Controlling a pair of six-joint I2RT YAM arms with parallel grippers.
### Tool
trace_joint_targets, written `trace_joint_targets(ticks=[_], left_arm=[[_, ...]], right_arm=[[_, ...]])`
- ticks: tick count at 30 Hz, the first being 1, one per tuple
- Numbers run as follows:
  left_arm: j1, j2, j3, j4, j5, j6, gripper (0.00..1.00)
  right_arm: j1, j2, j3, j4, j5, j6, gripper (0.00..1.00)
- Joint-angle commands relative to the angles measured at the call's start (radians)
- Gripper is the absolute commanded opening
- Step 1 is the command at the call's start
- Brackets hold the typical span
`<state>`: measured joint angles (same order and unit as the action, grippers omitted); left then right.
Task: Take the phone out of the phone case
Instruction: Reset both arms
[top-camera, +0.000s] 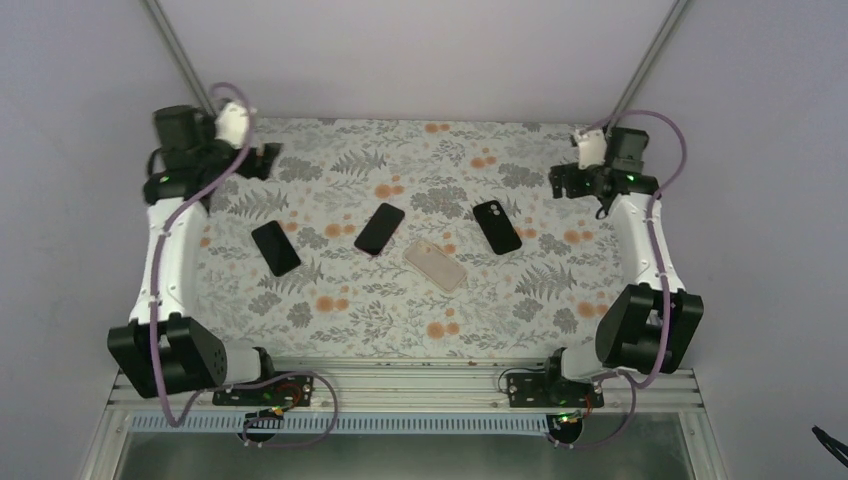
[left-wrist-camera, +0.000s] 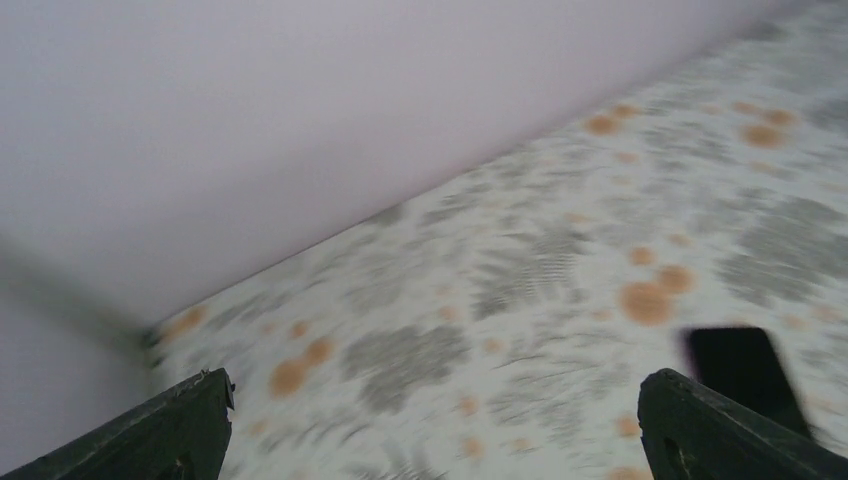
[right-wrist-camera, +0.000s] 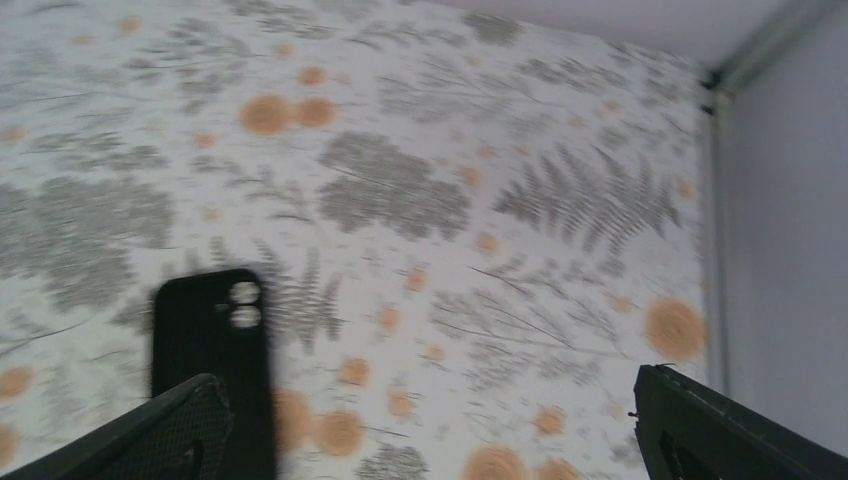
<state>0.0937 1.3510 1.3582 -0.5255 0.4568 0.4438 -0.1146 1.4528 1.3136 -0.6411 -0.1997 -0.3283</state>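
1. Left tool (left-wrist-camera: 435, 392) fills the bottom corners of its own wrist view. Its two fingers are spread wide with nothing between them. It hangs over the far left corner of the tabletop (top-camera: 420, 320), well apart from every phone.
2. Right tool (right-wrist-camera: 425, 385) stands the same way, jaws wide and empty, at the far right edge of the tabletop. The black case (right-wrist-camera: 210, 340) lies on the cloth beneath it, towards the left of its wrist view.
3. Four flat things lie in a loose row across the middle, none touching. From the robot's left they are a black phone (top-camera: 275, 248), a second black phone (top-camera: 379, 228), a translucent case (top-camera: 436, 265) and the black case.
4. The translucent case looks empty and pale, with no dark slab inside it. The second black phone lies bare near it. By that layout, this phone is out of its case and that part of the task looks done.
5. The black case lies back up and shows two round camera openings. Whether a phone sits inside it cannot be told from these views.
6. My judgement is that the task is at or near its end, since neither tool holds or touches anything. The black case is the only thing that might be left, if it turns out to be occupied.
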Motion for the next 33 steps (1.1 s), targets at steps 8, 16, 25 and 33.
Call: trace_joint_targets(ticks=[8, 16, 25, 33], left_arm=[[0.389, -0.203, -0.393, 0.236, -0.208, -0.138, 1.0], [0.478, -0.184, -0.569, 0.286, 0.004, -0.152, 1.0], [0.49, -0.09, -0.548, 0.198, 0.25, -0.092, 1.0], [0.506, -0.132, -0.549, 0.177, 0.28, -0.083, 1.0]], right_arm=[[-0.136, 0.055, -0.136, 0.242, 0.237, 0.1, 1.0], [-0.13, 0.067, -0.195, 0.315, 0.318, 0.09, 1.0], [-0.023, 0.064, -0.215, 0.35, 0.423, 0.069, 1.0], [0.003, 0.026, -0.227, 0.35, 0.393, 0.077, 1.0]])
